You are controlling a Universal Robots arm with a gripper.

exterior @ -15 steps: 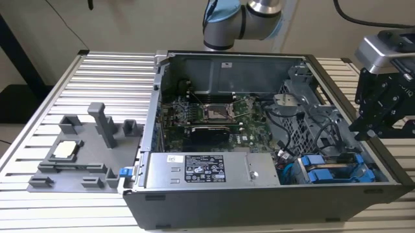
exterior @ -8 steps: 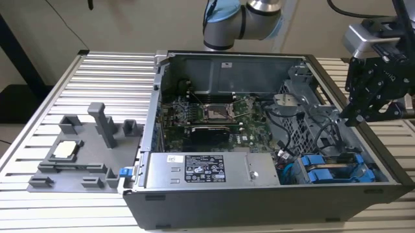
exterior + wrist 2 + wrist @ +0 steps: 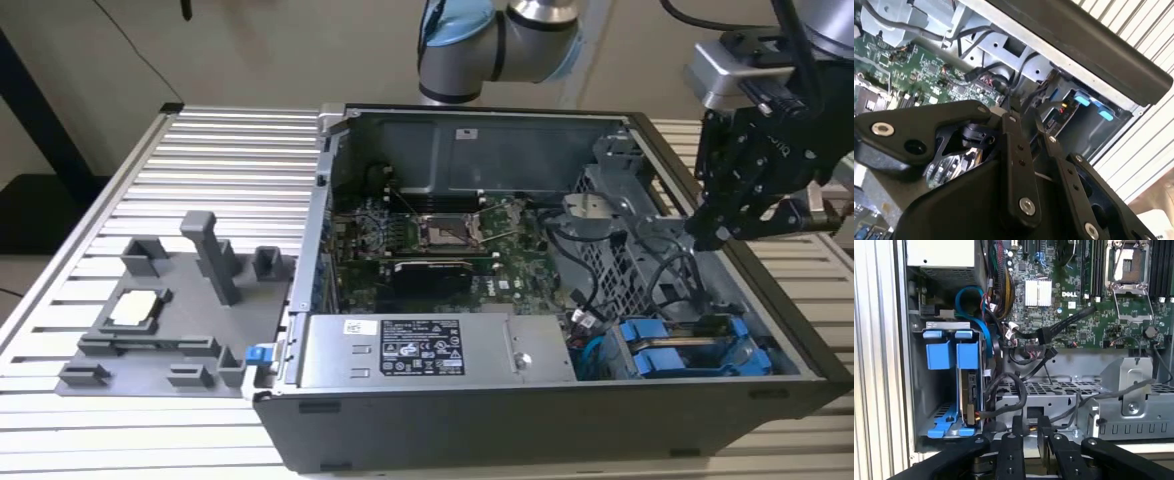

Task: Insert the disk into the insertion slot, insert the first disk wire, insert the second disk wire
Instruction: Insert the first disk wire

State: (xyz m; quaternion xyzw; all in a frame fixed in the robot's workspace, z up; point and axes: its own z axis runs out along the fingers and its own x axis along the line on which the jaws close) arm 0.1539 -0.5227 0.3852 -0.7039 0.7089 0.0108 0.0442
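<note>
Disk near gripper, seemingly apart.

A grey fixture lies on a slatted table beside an open computer case.

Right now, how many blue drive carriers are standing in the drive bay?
2, side by side in the drive bay: the outer carrier farther from the motherboard, the inner carrier right beside it. More may be hidden.
</note>
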